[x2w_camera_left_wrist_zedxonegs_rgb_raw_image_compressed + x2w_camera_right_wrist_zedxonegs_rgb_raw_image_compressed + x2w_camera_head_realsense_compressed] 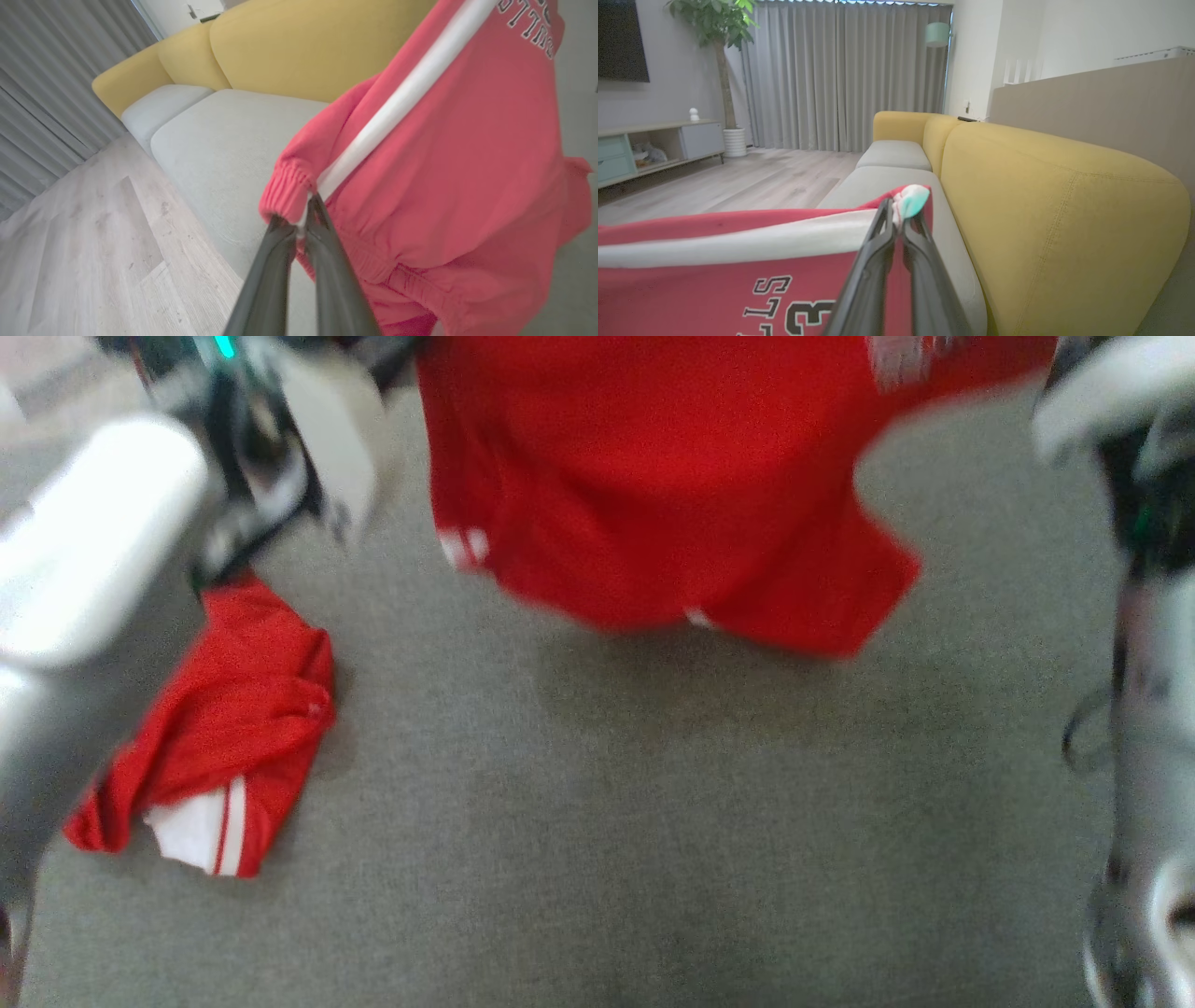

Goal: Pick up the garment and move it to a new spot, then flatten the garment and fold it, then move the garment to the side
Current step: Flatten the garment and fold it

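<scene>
Now both claws are pinched tight on the garment (672, 495): the left gripper (302, 220) bites a stretchy edge by the white stripe and the right gripper (896, 218) bites a top corner. It hangs in the air at twelve o'clock, stretched from eleven to two. The grey seat (653, 821) at six o'clock looks wide enough to lay it down, but another red cloth (224, 728) lies at eight o'clock, so keep off that side.
</scene>
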You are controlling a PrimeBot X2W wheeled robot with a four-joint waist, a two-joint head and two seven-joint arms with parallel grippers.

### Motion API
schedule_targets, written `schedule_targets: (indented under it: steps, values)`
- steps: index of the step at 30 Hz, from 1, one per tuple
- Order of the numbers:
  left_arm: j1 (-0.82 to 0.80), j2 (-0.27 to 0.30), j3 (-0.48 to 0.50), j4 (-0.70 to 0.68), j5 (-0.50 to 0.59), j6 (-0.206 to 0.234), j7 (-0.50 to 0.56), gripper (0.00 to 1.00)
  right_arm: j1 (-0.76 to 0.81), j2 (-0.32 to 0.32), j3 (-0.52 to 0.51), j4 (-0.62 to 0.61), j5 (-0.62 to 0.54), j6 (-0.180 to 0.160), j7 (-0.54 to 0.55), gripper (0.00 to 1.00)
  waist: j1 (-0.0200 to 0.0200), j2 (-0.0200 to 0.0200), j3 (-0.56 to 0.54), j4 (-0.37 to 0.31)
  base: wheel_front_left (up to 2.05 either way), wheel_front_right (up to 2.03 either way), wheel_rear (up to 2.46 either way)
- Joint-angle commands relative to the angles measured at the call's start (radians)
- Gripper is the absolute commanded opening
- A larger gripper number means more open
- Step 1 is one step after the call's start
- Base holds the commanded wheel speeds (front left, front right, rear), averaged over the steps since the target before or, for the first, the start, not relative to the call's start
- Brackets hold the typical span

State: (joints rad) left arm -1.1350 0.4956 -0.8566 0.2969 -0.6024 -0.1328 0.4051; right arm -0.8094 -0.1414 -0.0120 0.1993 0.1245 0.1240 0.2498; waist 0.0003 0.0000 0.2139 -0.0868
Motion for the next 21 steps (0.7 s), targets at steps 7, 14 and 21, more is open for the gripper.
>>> schedule_targets:
  steps: [7,14,21]
  values:
    - [-0.332,-0.046,0.064,0.271,0.079,0.003,-0.174,0.0,-0.415,0.025,-0.064,0.305,-0.069,0.007,-0.271,0.0,-0.0003,0.0,0.178,-0.014,0.0,0.0,0.0]
    - [-0.374,-0.117,-0.04,0.411,0.089,0.002,-0.403,0.0,-0.477,0.036,-0.099,0.598,-0.147,0.007,-0.429,0.0,-0.0003,0.0,0.188,-0.003,0.0,0.0,0.0]
    - [-0.263,-0.132,-0.22,0.438,0.017,0.002,-0.467,0.0,-0.39,-0.018,-0.021,0.815,-0.174,0.007,-0.416,0.0,-0.0003,0.0,0.183,0.007,0.0,0.0,0.0]
